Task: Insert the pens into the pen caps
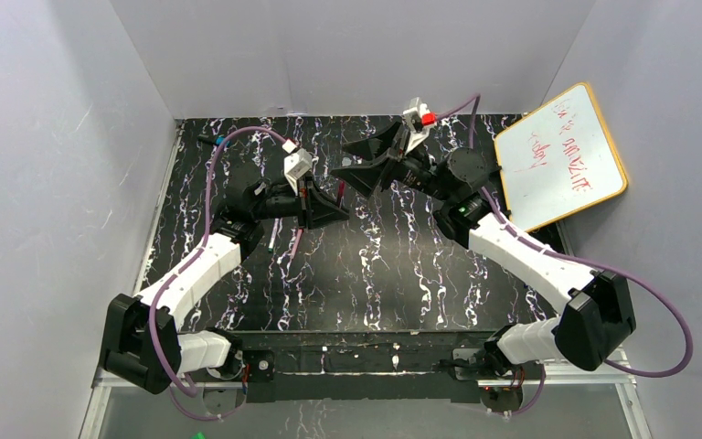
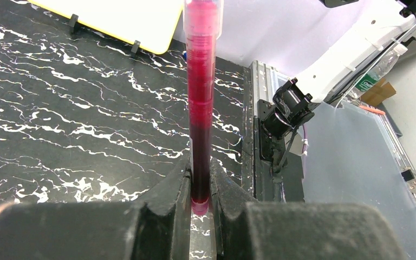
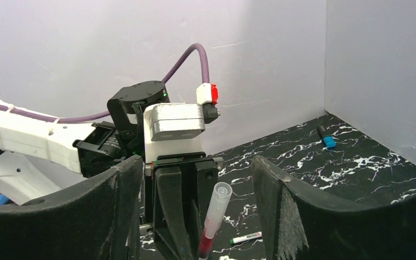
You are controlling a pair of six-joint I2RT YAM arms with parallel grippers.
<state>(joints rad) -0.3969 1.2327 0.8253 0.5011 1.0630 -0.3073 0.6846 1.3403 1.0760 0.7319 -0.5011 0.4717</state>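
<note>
My left gripper [image 2: 200, 170] is shut on the lower end of a magenta-red pen [image 2: 200, 97], which stands out from its jaws. A clear cap [image 3: 218, 201] sits over the pen's far end. In the top view the left gripper [image 1: 334, 210] holds this pen [image 1: 341, 191] at mid-table. My right gripper [image 1: 355, 160] is open and empty, with its jaws spread wide on either side of the capped end and not touching it. It shows the same in the right wrist view [image 3: 196, 165]. Two more pens [image 1: 272, 238] lie beside the left arm. A whitish pen with a green tip [image 3: 246, 237] lies on the table.
A small blue-and-black item [image 1: 212, 142] lies at the far left corner. A yellow-framed whiteboard [image 1: 562, 155] leans at the back right. White walls close in the black marbled table [image 1: 402, 274] on three sides.
</note>
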